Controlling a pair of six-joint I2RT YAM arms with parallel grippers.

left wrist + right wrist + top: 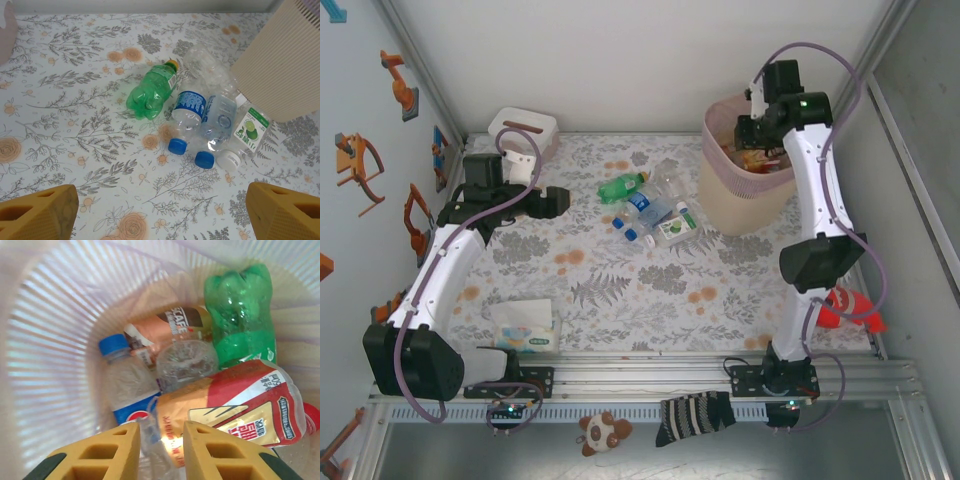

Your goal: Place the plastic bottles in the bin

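Progress is partial. Several plastic bottles [240,315] lie inside the bin [45,320], among them a green one and a red-labelled bottle [250,410]. Above the bin mouth, the right gripper [161,437] has its jaws narrowly parted and nothing visibly pinched. Five bottles remain in a cluster on the tabletop [75,125] just beside the bin wall, including a green bottle [152,92] and a blue-capped bottle [187,112]. Facing this cluster, the left gripper [160,215] is spread wide and empty.

Robot lab test cell: white enclosure walls [620,60], aluminium frame rail [650,375] along near edge, floral cloth [620,290] as work surface.
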